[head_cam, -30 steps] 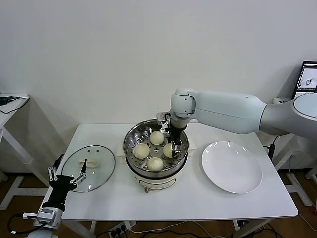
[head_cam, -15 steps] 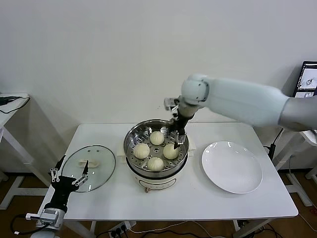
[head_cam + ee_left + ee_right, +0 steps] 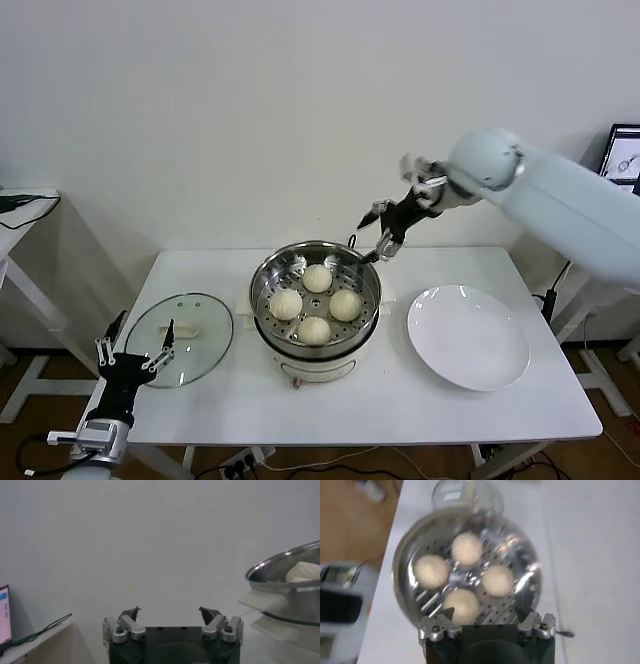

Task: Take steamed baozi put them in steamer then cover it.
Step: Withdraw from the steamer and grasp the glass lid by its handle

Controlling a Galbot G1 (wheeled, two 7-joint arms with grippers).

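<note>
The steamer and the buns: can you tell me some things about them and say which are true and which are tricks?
1. Four baozi sit inside the steamer. True.
2. The cover is on the steamer. False: it lies on the table, to the steamer's left.
3. The right gripper is holding a bun. False: it is open and empty, up above the steamer's far rim.
4. The white plate has no buns on it. True.
5. The left gripper is open, low by the table's edge near the cover. True.

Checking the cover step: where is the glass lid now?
In the head view, the glass lid lies on the table's left side, beside the steamer.
</note>
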